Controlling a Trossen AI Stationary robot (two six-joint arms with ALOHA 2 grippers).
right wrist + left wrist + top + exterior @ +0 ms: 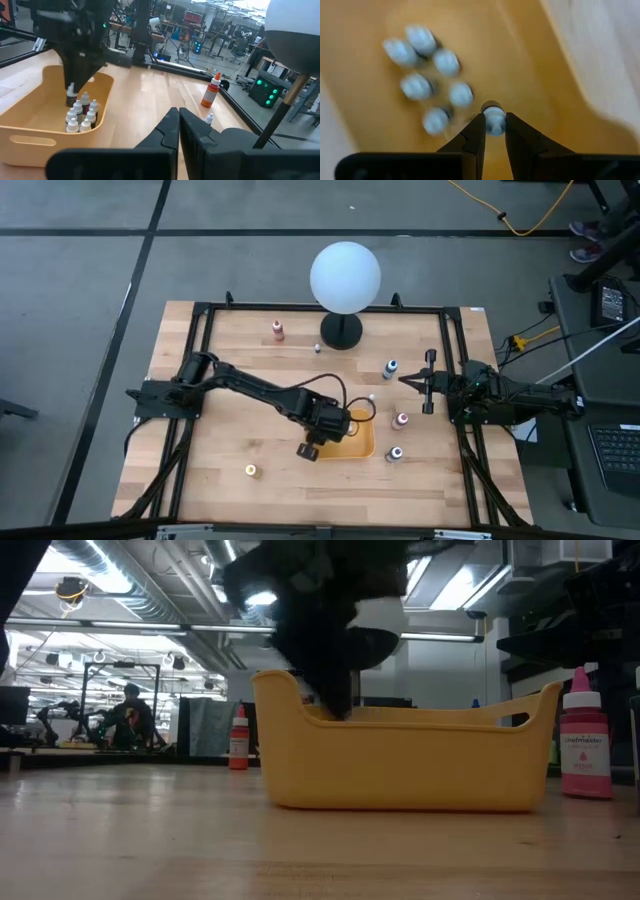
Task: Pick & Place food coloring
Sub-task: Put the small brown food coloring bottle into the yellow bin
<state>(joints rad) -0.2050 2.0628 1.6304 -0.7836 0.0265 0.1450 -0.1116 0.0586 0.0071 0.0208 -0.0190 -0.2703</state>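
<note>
A yellow bin stands right of the table's middle and holds several small food coloring bottles with pale caps, standing upright in a cluster. My left gripper reaches down into the bin and is shut on one dark bottle beside the cluster. My right gripper is shut and empty, at the table's right side, pointing toward the left. Other bottles stand loose on the table: a pink one, a blue one, an orange one and one near the bin. My left gripper pinches the dark bottle by its pale cap between its two fingers. The fingers come from above, pointing down into the bin. The bottle hangs upright below them, inside the bin walls; whether its base touches the bin floor I cannot tell.
A lamp with a white globe on a black base stands at the far middle. A small yellow-capped thing lies near the front left. A black frame borders the table. The pink bottle also shows in the low view.
</note>
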